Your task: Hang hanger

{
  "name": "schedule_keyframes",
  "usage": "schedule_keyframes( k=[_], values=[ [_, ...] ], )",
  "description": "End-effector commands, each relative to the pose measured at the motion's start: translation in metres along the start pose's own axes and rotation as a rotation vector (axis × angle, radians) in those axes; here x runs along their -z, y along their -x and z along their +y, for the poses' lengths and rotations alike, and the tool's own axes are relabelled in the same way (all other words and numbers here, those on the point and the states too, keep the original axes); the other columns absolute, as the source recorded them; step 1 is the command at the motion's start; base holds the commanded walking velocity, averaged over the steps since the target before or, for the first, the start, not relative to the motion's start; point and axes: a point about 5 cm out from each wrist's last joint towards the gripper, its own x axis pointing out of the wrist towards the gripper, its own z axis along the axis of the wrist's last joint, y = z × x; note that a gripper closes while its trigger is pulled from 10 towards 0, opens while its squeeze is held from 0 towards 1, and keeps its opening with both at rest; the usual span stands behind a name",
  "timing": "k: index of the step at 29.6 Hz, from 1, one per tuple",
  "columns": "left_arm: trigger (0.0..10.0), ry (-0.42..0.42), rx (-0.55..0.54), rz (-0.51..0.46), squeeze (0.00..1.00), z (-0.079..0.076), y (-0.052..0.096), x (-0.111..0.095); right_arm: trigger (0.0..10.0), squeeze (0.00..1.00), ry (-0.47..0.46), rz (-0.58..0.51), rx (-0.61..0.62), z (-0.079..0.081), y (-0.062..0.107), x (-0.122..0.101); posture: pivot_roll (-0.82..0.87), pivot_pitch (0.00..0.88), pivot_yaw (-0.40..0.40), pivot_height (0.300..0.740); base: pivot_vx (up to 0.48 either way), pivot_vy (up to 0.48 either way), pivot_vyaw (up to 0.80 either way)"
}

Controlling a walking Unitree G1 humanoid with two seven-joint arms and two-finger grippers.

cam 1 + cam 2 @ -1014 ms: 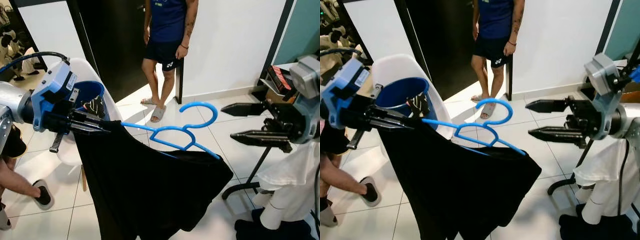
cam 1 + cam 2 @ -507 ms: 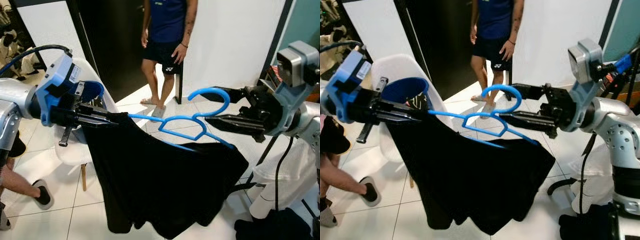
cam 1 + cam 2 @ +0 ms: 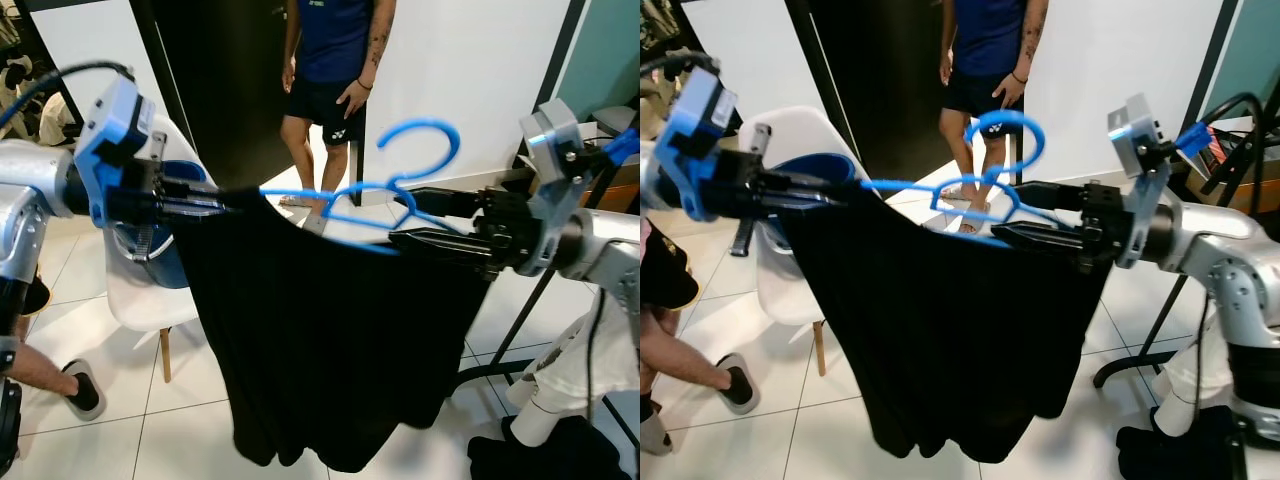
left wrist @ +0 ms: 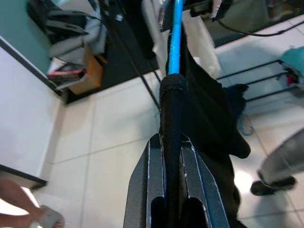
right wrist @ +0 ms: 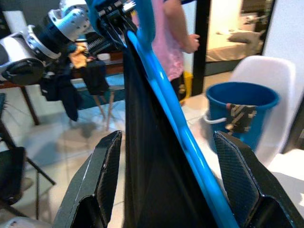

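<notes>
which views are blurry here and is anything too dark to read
Left eye view: the blue hanger is smeared by motion, its hook ghosted. Right eye view: hanger sharper, the black garment a flat dark mass with little fold detail. Left wrist view: the left gripper is crisp, the background soft. Right wrist view: the near fingers are soft, the blue bucket is clear.

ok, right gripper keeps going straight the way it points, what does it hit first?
Likely the hanger and the black garment draped on it: both run between the open fingers of the right gripper. Depth beyond is unclear.
</notes>
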Motion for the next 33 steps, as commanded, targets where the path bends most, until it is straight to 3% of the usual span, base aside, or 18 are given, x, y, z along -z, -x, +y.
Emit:
schedule_keyframes(
  k=[1, 7, 15, 16, 17, 18, 33],
  values=[
    [10.0, -0.030, -0.051, -0.029, 0.00, 0.006, 0.004, -0.007, 10.0, 0.00, 0.049, 0.020, -0.005, 0.000, 0.005, -0.007, -0.10, 0.000, 0.054, 0.740, 0.000, 0.000, 0.00],
    [10.0, -0.039, -0.029, -0.042, 0.00, 0.004, 0.000, -0.010, 10.0, 0.00, 0.081, 0.090, -0.054, 0.006, 0.003, -0.009, -0.10, 0.000, 0.053, 0.740, 0.000, 0.000, 0.00],
    [10.0, -0.047, -0.005, -0.048, 0.00, 0.002, -0.003, -0.011, 10.0, 0.00, 0.145, 0.248, -0.021, -0.001, -0.002, 0.005, -0.10, 0.000, 0.047, 0.740, 0.000, 0.000, 0.00],
    [10.0, -0.051, 0.000, -0.049, 0.00, 0.002, -0.003, -0.011, 4.2, 0.00, 0.155, 0.299, 0.003, -0.004, -0.005, 0.012, -0.10, 0.000, 0.045, 0.740, 0.000, 0.000, 0.00],
    [10.0, -0.052, 0.002, -0.050, 0.00, 0.002, -0.003, -0.011, 4.2, 0.00, 0.156, 0.309, 0.007, -0.005, -0.006, 0.013, -0.10, 0.000, 0.045, 0.740, 0.000, 0.000, 0.00],
    [10.0, -0.053, 0.004, -0.051, 0.00, 0.002, -0.004, -0.012, 0.0, 0.00, 0.152, 0.304, 0.013, -0.006, -0.006, 0.013, -0.10, 0.000, 0.045, 0.740, 0.000, 0.000, 0.00],
    [10.0, 0.000, 0.047, -0.035, 0.00, -0.010, -0.001, 0.001, 0.0, 0.00, 0.148, 0.350, 0.049, -0.012, 0.004, 0.018, -0.10, 0.000, 0.043, 0.740, 0.000, 0.000, 0.00]
  ],
)
